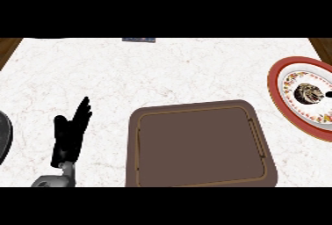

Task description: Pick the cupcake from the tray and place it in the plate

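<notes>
Nearest, the brown rectangular tray point(198, 147) lies bare, the red-rimmed patterned round plate point(275, 88) sits to its right, the black left hand point(70, 132) rests straight-fingered, and the dark cupcake point(308, 92) already sits on that plate, so I judge only withdrawing remains for the right hand point(329, 93), a sliver whose grip I cannot tell; no legible writing.

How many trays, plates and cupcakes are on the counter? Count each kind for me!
brown rectangular tray: 1
red-rimmed round patterned plate: 1
dark chocolate cupcake: 1
Total: 3
</notes>
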Motion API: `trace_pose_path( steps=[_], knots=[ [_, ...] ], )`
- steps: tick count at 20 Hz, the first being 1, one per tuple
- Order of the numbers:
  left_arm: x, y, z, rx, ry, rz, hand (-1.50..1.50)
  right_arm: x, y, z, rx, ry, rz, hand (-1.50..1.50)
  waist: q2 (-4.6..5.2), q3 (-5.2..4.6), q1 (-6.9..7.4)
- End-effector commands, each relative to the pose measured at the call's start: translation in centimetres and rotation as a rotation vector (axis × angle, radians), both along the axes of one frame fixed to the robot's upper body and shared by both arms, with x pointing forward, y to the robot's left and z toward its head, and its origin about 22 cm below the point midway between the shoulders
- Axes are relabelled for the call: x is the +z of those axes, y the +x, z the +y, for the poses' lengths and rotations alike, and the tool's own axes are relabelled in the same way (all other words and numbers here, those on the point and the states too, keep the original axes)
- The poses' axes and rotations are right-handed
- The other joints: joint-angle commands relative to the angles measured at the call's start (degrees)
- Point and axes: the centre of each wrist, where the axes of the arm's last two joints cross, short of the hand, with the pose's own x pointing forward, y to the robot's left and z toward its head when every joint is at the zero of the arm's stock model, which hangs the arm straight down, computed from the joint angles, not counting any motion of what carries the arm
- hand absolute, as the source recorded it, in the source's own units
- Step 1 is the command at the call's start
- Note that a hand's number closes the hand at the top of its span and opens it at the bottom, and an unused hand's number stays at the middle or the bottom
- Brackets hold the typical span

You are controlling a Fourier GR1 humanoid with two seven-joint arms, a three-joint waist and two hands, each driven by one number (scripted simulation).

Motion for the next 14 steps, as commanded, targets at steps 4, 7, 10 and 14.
trace_pose_path(
  steps=[4, 7, 10, 14],
  knots=[
    [-0.2, 0.2, -0.5, -0.020, -0.006, -0.012, 0.00, -0.5, -3.2, -3.4, 0.017, 0.201, -0.076, -1.50, 0.38, 0.02, 0.71],
    [0.1, -0.9, 0.4, -0.010, 0.011, -0.018, 0.00, -1.7, -3.4, -3.0, 0.056, 0.221, -0.072, -1.50, 0.17, -0.01, 0.74],
    [0.1, 1.1, -3.4, -0.021, -0.012, 0.001, 0.00, -0.8, -4.2, -4.2, 0.080, 0.215, -0.124, -1.50, 0.29, 0.00, 0.30],
    [0.6, -0.1, 0.2, -0.013, 0.017, -0.011, 0.00, -3.8, -3.2, -1.8, 0.092, 0.191, -0.120, -1.50, 0.33, 0.04, 1.20]
  ],
)
